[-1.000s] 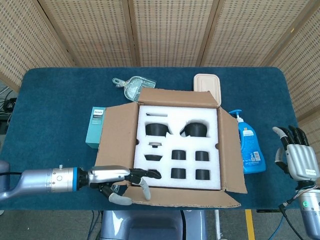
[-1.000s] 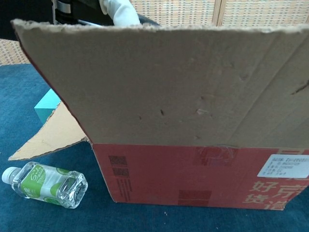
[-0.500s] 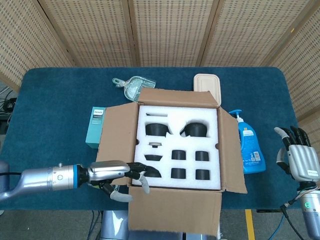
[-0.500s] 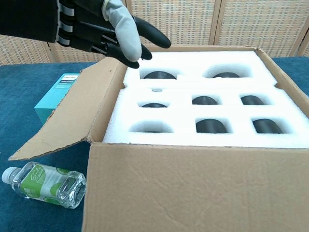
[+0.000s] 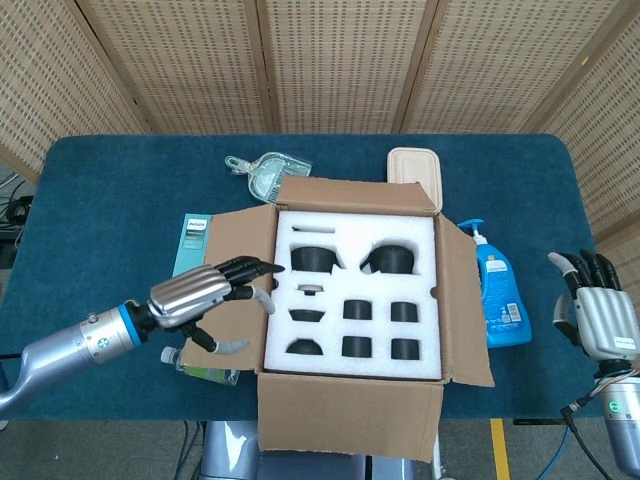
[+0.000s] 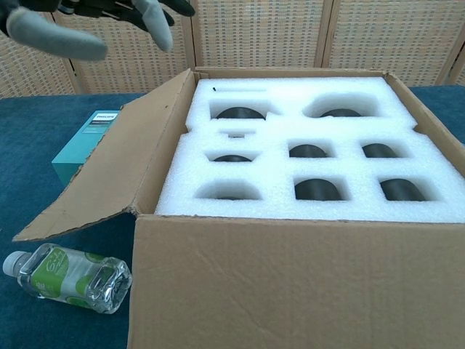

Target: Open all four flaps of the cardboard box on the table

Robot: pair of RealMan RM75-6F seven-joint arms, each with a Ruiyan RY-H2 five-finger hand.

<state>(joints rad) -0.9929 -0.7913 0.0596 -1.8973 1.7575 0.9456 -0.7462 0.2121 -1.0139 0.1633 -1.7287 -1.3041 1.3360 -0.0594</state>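
Left hand [image 5: 205, 293] hovers above the box's left flap [image 5: 232, 285], fingers spread apart and holding nothing; in the chest view it shows only as blurred fingertips [image 6: 51, 36] at the top left corner. The right hand [image 5: 598, 312] hangs off the tabletop's right edge, fingers upright and apart, also empty; the chest view does not show it.

The cardboard box [image 5: 355, 300] sits mid-table, reaching to the near edge, with all four flaps folded outward. The near flap [image 6: 298, 283] hangs down over the near edge and fills the bottom of the chest view. Inside, white foam [image 6: 305, 167] with dark round pockets is exposed.

The head view alone shows a clear scoop [image 5: 265, 176] and a beige lidded container [image 5: 414, 168] behind the box, and a blue soap bottle [image 5: 498, 290] lying just beside the right flap [image 5: 465, 300]. A teal carton [image 5: 190, 252] lies at the left flap's outer edge. A clear water bottle [image 6: 69, 277] lies near the front left of the box, plain in the chest view, partly hidden under the left flap from above. Open blue tabletop [image 5: 90, 200] runs along the far left and far right; whether the carton touches the flap is hard to tell.
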